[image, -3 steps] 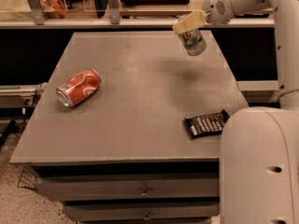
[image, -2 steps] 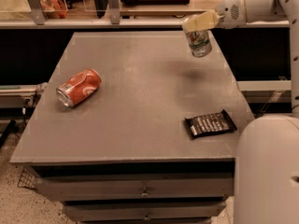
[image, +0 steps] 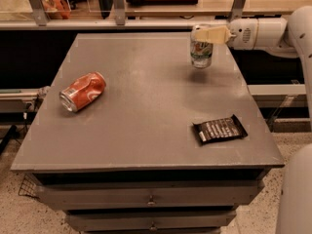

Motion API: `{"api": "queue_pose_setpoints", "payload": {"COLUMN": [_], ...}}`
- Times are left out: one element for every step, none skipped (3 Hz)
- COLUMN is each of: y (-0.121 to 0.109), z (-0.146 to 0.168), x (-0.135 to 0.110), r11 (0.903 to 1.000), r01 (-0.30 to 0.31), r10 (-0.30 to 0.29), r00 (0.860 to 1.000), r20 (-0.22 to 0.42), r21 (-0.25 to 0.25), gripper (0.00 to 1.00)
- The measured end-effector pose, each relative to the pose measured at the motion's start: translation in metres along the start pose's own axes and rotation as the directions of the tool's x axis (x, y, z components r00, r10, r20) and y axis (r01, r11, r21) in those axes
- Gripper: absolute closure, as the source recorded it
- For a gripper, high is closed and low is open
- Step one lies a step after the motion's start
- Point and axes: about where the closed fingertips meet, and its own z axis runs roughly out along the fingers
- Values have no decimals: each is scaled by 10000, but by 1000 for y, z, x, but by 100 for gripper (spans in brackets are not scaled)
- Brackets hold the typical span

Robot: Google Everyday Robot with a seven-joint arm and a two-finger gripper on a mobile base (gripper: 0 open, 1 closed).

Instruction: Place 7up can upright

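Observation:
The 7up can (image: 201, 53), silvery-white and green, is upright at the back right of the grey table (image: 146, 130). Its base is at or just above the tabletop; I cannot tell whether it touches. My gripper (image: 204, 34) reaches in from the right on a white arm and is shut on the can's top part, with the cream fingers (image: 214, 34) covering its rim.
A crushed red-orange can (image: 83, 91) lies on its side at the table's left. A flat black snack wrapper (image: 220, 129) lies near the front right. The robot's white body (image: 297, 194) stands at the right edge. A shelf with rails runs behind the table.
The arm has swung out to the right and lowered. The can has come down from above the table to the tabletop level at the back right, now upright in the gripper.

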Motion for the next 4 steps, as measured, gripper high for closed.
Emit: {"api": "queue_pose_setpoints", "payload": {"y": [12, 22, 18, 9], "z": [-2, -2, 1, 6], "x": [6, 10, 23, 37], "r11": [9919, 9621, 9563, 9758], "r01": [1260, 2712, 2902, 2148], "r10": [-1251, -2704, -2906, -2162], "r00": [9912, 9623, 9568, 9757], "r20": [434, 293, -58, -354], "r21": [-183, -287, -358, -404], "gripper": [100, 84, 60, 36]}}
